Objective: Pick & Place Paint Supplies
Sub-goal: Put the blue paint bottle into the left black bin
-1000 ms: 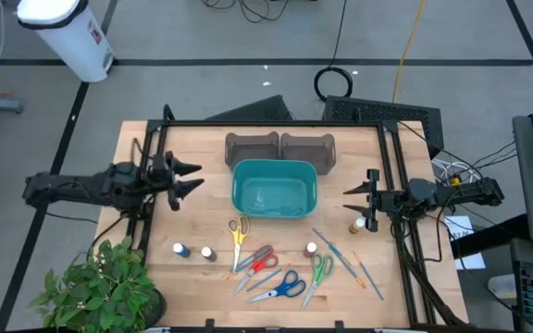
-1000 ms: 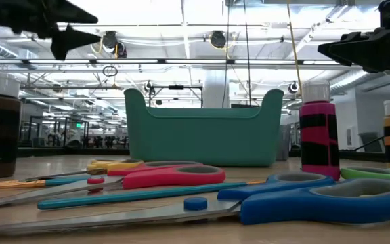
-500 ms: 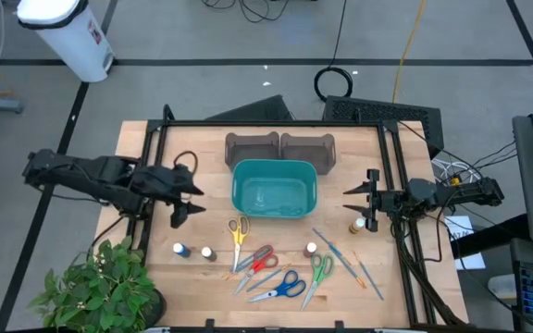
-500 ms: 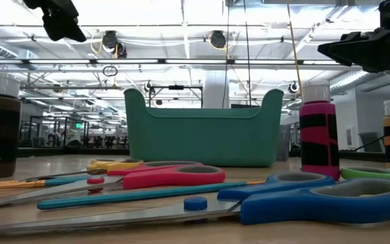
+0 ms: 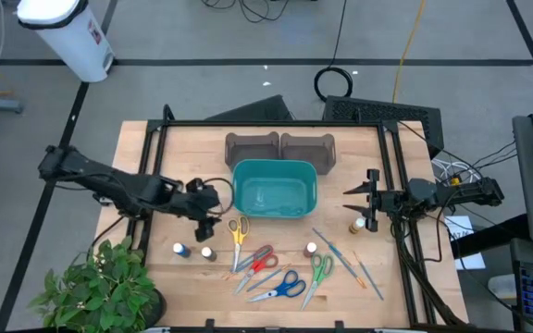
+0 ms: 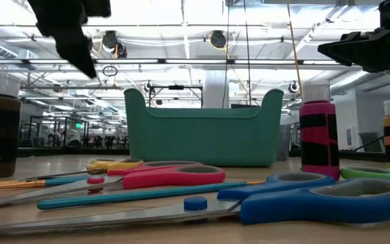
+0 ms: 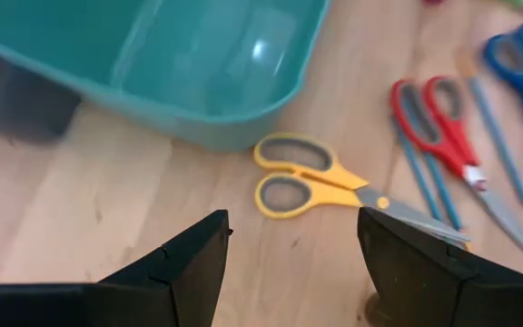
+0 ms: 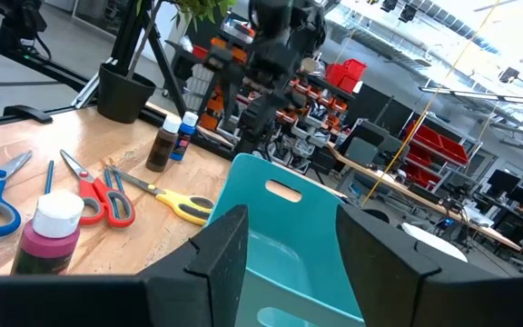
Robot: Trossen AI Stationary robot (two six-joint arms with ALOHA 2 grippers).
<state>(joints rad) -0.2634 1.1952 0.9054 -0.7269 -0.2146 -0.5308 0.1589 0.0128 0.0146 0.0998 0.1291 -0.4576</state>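
Observation:
Four small paint bottles stand on the table near its near edge: a blue one [image 5: 180,249], a brown white-capped one [image 5: 207,252], a pink white-capped one [image 5: 311,248] and an amber one [image 5: 357,224]. Thin blue brushes [image 5: 328,243] and an orange one [image 5: 370,275] lie flat near the right bottles. My left gripper [image 5: 208,228] [image 7: 293,250] is open and hovers just beyond the brown bottle, beside the yellow scissors [image 7: 320,186], pointing down at the wood. My right gripper [image 5: 354,205] [image 8: 289,238] is open, held above the amber bottle at the table's right side.
A teal bin [image 5: 274,188] sits mid-table with two grey trays [image 5: 280,148] behind it. Several scissors [image 5: 271,268] lie between the bottles. A potted plant [image 5: 100,287] crowds the near left corner. A black frame rail [image 5: 146,185] runs along each side.
My left arm has swung from the table's left side toward the right and the near edge, and its gripper has turned from level to pointing down, ending beside the yellow scissors above the brown bottle. It has stayed open. The right arm has kept still.

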